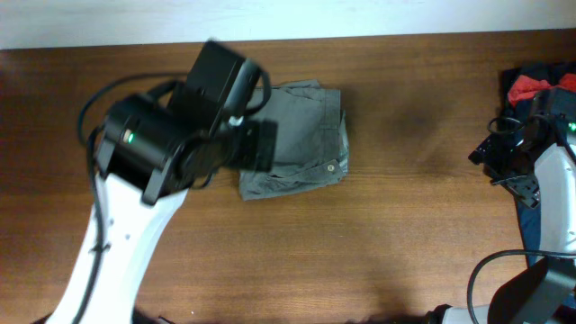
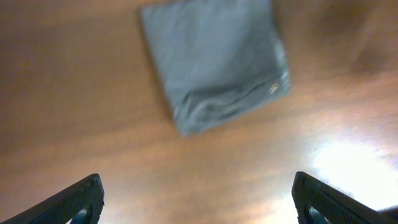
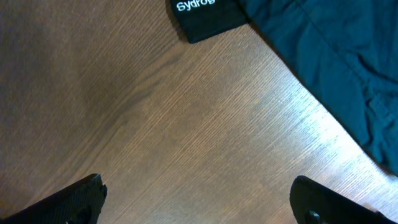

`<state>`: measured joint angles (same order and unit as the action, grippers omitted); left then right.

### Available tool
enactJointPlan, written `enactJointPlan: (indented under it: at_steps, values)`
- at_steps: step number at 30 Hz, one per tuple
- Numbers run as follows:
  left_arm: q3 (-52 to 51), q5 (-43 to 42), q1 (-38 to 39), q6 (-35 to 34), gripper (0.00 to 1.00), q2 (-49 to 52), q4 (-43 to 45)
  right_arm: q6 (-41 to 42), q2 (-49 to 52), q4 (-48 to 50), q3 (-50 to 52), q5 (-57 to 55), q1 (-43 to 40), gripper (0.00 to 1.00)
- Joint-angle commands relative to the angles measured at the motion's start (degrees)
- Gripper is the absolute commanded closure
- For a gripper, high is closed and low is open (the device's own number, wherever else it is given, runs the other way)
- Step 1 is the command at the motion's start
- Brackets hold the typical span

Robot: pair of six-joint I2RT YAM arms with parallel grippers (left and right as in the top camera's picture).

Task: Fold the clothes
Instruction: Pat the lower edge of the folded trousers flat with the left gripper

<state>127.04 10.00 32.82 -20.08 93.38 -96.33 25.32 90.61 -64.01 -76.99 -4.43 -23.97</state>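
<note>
**Left gripper** (image 2: 199, 200): jaws spread wide and empty, with only bare table (image 2: 74, 112) between the fingers.

**Shorts** (image 2: 214, 59): grey-olive, lying flat on the table left of centre, partly under the left wrist in the overhead view. From the wrist camera they lie straight ahead of the fingertips and apart from them.
- Shape: a compact, nearly square packet turned slightly askew, with no clear long axis.
- Button (image 2: 273, 89): at the corner toward the right arm.
- Judgement: the packet looks folded, and any further tidying falls to the left arm, which is much the nearer.

**Right gripper** (image 3: 199, 200): jaws fully spread and empty, over bare wood at the table's far right, well apart from the shorts.

**Dark garment** (image 3: 336, 68): just beyond the right fingers, with a black label (image 3: 202, 15) beside it.

**Red cloth** (image 1: 531, 87): at the right edge.
</note>
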Motion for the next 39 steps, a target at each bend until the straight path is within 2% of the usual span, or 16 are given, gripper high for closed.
enactJointPlan:
  at_steps: [1, 7, 11, 17, 24, 39]
  values:
    - [-8.3, 3.5, -0.2, -3.7, 0.03, -5.4, 2.1, 0.5, -0.3, 0.0, -0.8, -0.1, -0.1, 0.01]
    - [-24.3, 2.7, -0.2, -5.7, 0.03, -13.2, 8.8, 0.5, -0.3, 0.0, -0.8, -0.1, -0.1, 0.01]
    - [-36.7, 1.7, -0.2, -5.7, 0.03, -17.9, 17.5, 0.5, -0.3, 0.0, -0.8, -0.1, -0.1, 0.01]
    - [-48.2, 1.8, -0.2, -5.7, 0.01, -19.7, 28.2, 0.5, -0.3, 0.0, -0.8, -0.1, -0.1, 0.01]
    - [-52.0, 1.8, -0.2, -5.6, 0.01, -17.3, 28.8, 0.5, -0.3, 0.0, -0.8, -0.1, -0.1, 0.01]
    - [-52.1, 1.8, -0.2, -5.6, 0.01, -10.9, 28.7, 0.5, -0.3, 0.0, -0.8, -0.1, -0.1, 0.01]
